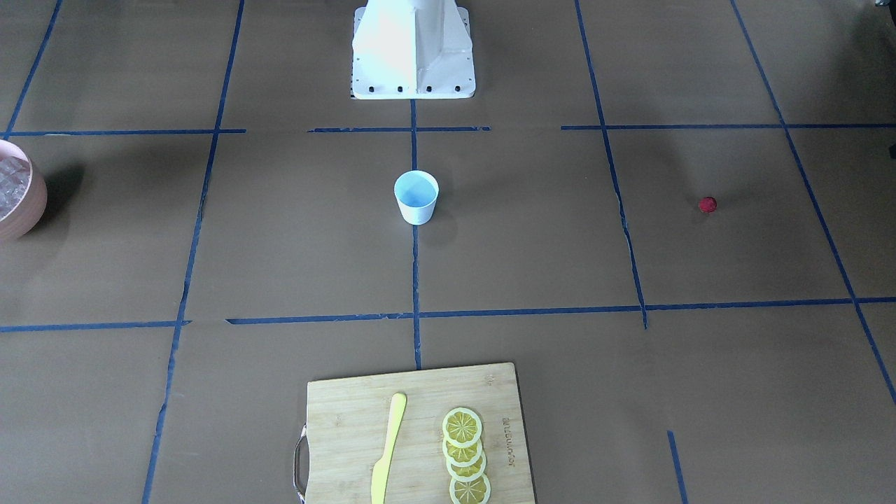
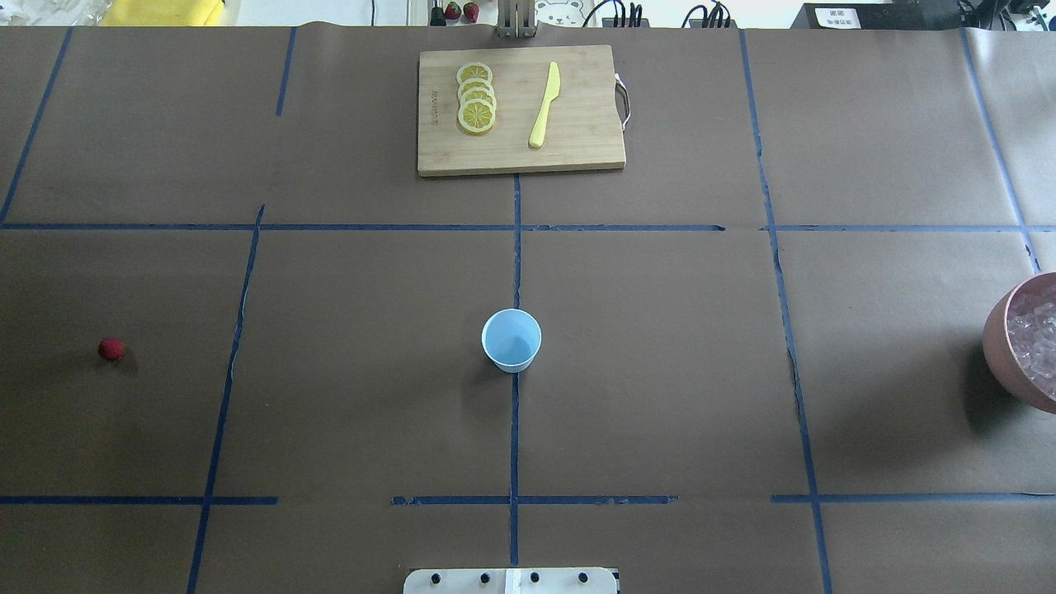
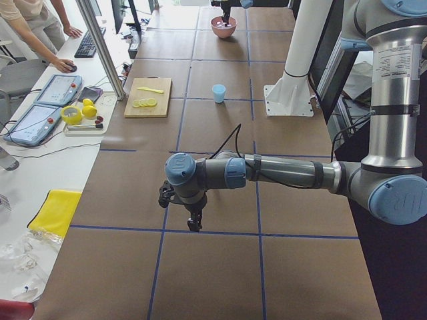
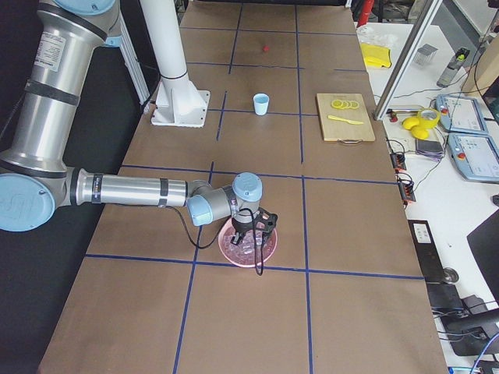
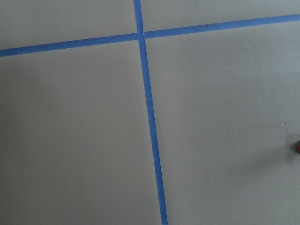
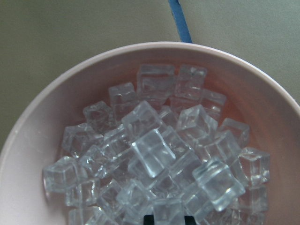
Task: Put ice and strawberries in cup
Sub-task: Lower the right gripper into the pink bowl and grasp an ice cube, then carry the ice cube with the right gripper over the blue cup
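The white cup [image 2: 511, 340] with its pale blue inside stands upright and empty at the table's middle [image 1: 416, 197]. The red strawberry [image 2: 111, 349] lies alone on the robot's left side [image 1: 708, 204] and shows at the right edge of the left wrist view [image 5: 297, 146]. Ice cubes [image 6: 154, 150] fill the pink bowl [image 2: 1002, 346] on the robot's right. My right gripper [image 6: 168, 220] hangs just above the ice [image 4: 258, 261], with two dark tips apart. My left gripper [image 3: 194, 225] hovers well above the table, off to the side of the strawberry; I cannot tell if it is open or shut.
A wooden cutting board [image 2: 577, 148] with lemon slices [image 2: 476, 99] and a yellow knife [image 2: 544, 106] lies at the far edge, beyond the cup. The robot's white base [image 1: 413, 49] stands behind the cup. Blue tape lines cross the brown table.
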Tool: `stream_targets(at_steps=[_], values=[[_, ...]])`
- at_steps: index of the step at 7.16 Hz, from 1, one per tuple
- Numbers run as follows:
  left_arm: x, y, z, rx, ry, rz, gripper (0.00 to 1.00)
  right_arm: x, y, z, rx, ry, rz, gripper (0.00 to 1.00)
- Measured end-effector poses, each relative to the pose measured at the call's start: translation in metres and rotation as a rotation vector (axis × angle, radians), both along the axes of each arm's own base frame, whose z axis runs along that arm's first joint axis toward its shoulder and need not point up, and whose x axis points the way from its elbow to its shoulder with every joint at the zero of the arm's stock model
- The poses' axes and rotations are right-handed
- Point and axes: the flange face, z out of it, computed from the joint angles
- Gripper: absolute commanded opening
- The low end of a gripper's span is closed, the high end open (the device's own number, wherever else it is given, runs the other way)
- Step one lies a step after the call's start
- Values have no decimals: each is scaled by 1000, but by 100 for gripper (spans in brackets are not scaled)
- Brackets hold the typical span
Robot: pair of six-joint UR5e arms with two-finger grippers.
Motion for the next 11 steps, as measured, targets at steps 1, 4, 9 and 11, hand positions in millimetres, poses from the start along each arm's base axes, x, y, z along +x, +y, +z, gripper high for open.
stream_targets(at_steps=[1, 4, 9, 11], values=[[0, 0, 0, 0, 0, 1, 100, 0, -1, -2, 3, -2, 1, 0], [0, 0, 1, 1, 0, 2, 100, 5, -1, -33, 47, -31, 13, 0], [-1, -1, -4, 20, 2, 1, 100, -30, -16, -220, 0, -213, 161, 0], [-1, 0, -11, 35, 3, 1, 100, -109, -30, -314, -109, -324, 206, 0]])
